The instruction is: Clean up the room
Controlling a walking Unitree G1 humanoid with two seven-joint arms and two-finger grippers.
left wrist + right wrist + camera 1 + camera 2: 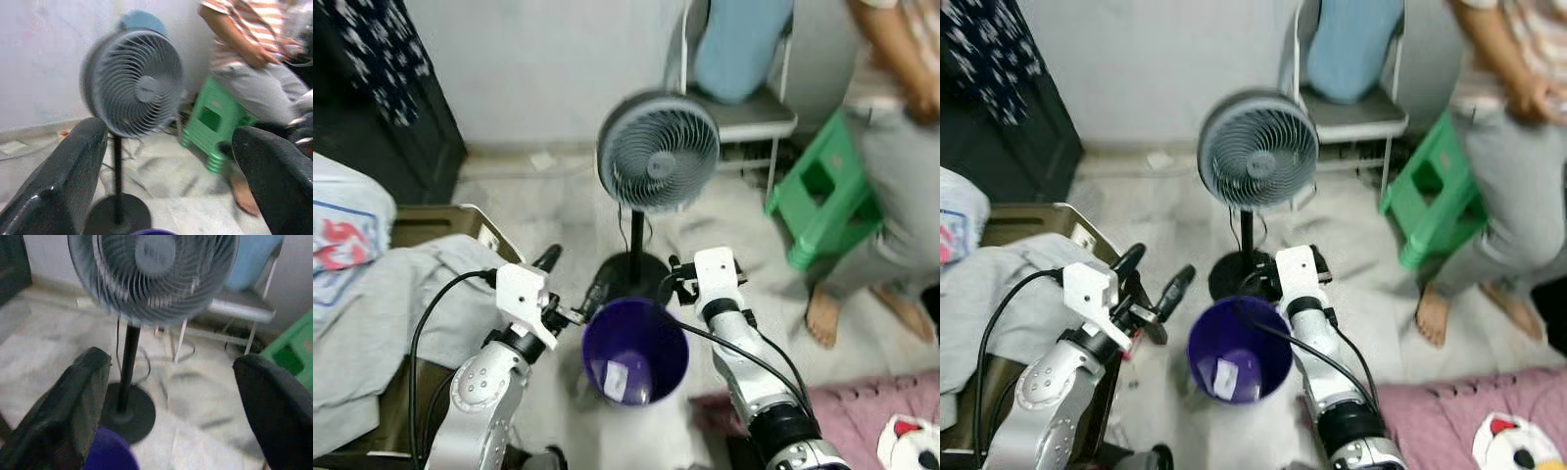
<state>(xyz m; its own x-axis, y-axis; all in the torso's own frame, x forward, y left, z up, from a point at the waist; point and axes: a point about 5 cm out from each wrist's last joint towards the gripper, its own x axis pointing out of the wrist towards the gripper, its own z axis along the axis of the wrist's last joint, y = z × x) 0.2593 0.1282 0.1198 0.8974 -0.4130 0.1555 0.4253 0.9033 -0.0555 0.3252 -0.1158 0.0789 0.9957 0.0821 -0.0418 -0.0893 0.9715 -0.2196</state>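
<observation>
Left fingers [1151,279]: spread wide, empty, just left of bin.
Right fingers [171,396]: spread wide, empty, by bin's far rim.
Purple bin [634,351]: on floor between arms; white label inside, writing unreadable.
Fan [658,150]: behind bin.

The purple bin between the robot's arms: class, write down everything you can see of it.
The purple bin is a round, open-topped container of glossy, plastic-looking purple, narrowing toward the bottom. It stands upright on the pale floor, just in front of the fan's black base, between the left gripper and the right gripper, both open. A small white scrap lies inside, low against the wall. Neither gripper touches the rim.
</observation>
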